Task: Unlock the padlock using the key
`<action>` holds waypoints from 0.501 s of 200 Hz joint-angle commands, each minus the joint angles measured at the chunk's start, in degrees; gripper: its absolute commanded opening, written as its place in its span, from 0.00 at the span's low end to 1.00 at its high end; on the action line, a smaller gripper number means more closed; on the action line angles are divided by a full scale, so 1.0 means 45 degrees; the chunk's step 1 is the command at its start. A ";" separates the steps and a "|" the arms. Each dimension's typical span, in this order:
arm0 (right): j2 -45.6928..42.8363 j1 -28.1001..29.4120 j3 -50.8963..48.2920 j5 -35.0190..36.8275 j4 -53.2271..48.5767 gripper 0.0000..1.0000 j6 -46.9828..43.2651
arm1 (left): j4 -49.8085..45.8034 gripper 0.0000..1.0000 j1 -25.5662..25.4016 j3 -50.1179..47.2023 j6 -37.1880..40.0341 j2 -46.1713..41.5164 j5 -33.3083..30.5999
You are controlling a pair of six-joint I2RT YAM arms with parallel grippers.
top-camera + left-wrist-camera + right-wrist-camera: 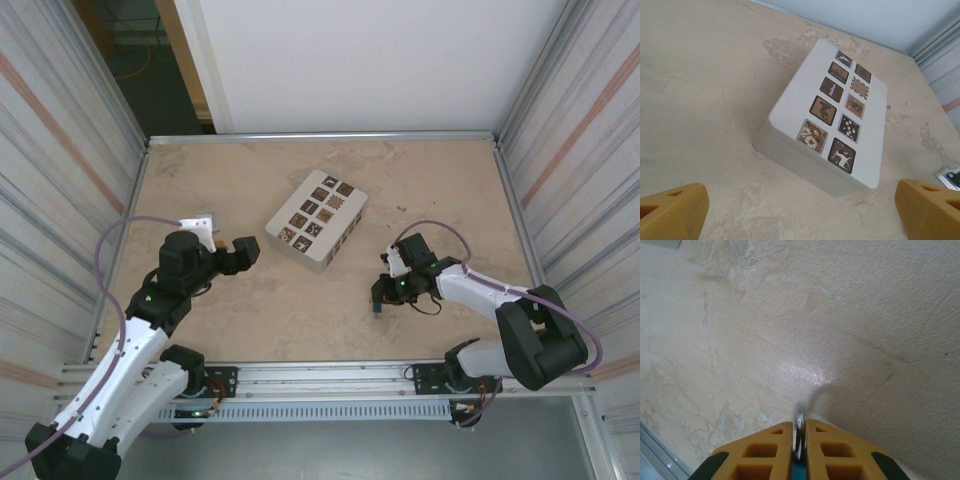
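Surveying from the largest down: the worktop (250,320) carried the white box (315,218) near its middle, tiled lid up. The left claw (247,250) hung just beside the box's near-left corner, its fingers (675,212) spread wide with nothing between them. The right claw (379,297) was low on the right, well apart from the box, pressed together on the padlock (377,309). In the wrist view the thin shackle (800,417) rose out of the slit between the pads (765,455), with a sliver of blue below.

Step in hand, as judged: setting the lock down and letting go of it. Notes for doing it well:
- Keep the pinch firm on the body until the lock is down, since a grip on the shackle alone would let the lock swivel.
- Turn the keyhole face toward the left arm.
- Open the right claw slowly, as the lock was tiny and a slight tug could knock it over.

Hard to make out:
- The right fingers covered most of the lock body, so the keyhole's direction could not be told.
- Where the key lay, in the lock or elsewhere, could not be told.
- Whether the lock touched the worktop or hung just above it was unclear.
- From the top view the lock was only a blue speck.
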 commanded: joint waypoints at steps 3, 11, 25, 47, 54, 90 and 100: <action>0.0020 0.0097 -0.0156 0.0151 0.0084 0.19 0.0055 | 0.0134 0.96 0.0129 0.0068 -0.0128 -0.0029 -0.0109; -0.0025 0.0093 -0.0108 0.0203 0.0056 0.21 0.0039 | 0.0115 0.96 0.0121 0.0068 -0.0134 -0.0053 -0.0107; -0.0096 0.0091 -0.0075 0.0291 -0.0025 0.23 0.0054 | 0.0097 0.96 0.0141 0.0068 -0.0126 -0.0071 -0.0112; -0.0326 0.0092 0.0044 0.0453 -0.0166 0.27 0.0054 | 0.0075 0.96 0.0164 0.0087 -0.0127 -0.0090 -0.0110; -0.0443 0.0091 0.0066 0.0543 -0.0219 0.27 0.0037 | 0.0075 0.96 0.0179 0.0087 -0.0126 -0.0108 -0.0108; -0.1118 0.0055 0.0264 0.0850 -0.0533 0.40 -0.0061 | 0.0041 0.96 0.0212 0.0165 -0.0127 -0.0116 -0.0082; -0.1373 0.0021 0.0293 0.0968 -0.0621 0.44 -0.0098 | 0.0019 0.96 0.0209 0.0185 -0.0127 -0.0120 -0.0089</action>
